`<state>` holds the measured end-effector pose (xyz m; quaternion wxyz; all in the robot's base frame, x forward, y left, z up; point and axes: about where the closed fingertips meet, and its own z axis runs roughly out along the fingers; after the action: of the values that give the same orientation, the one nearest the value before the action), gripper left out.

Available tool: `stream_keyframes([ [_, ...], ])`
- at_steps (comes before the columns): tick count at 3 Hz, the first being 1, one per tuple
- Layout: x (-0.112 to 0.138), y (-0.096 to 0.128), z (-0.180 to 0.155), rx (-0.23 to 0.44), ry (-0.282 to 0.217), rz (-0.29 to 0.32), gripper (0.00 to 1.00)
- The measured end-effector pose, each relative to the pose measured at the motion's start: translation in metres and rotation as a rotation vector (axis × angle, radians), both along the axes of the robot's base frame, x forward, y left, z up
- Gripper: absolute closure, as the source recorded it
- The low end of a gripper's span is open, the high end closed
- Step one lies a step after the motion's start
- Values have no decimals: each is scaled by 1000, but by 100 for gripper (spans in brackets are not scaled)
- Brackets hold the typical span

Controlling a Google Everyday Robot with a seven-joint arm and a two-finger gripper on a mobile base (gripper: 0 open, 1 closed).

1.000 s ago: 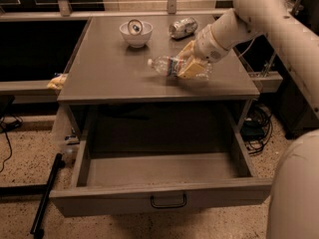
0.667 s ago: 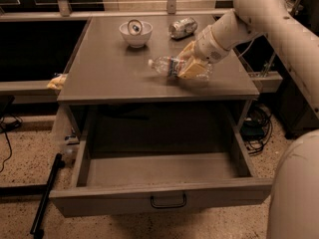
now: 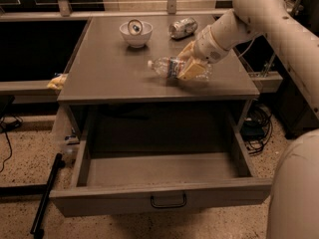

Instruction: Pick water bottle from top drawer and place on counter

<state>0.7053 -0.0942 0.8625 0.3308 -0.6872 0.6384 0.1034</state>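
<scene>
The water bottle (image 3: 164, 66) is seen lying on its side on the counter (image 3: 109, 68), right of centre, its pale cap pointed left. A dark label band is wrapped around the middle; its lettering is too small to be read. The bottle's right half is being released by the gripper (image 3: 192, 63), whose yellowish fingers (image 3: 192, 71) are opening away from it on the near and far sides. The pale arm (image 3: 249, 14) is angled in from the far right. Farther back on the surface, a white bowl (image 3: 135, 34) and a crushed silver can (image 3: 183, 27) are set apart. Below, the top drawer (image 3: 99, 200) is pulled open, its dark wire handle (image 3: 168, 201) centred.
</scene>
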Motion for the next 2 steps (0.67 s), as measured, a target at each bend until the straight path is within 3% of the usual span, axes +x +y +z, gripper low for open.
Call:
stream_keyframes([
  [1,0,0,0,0,0,0,12],
  [2,0,0,0,0,0,0,0],
])
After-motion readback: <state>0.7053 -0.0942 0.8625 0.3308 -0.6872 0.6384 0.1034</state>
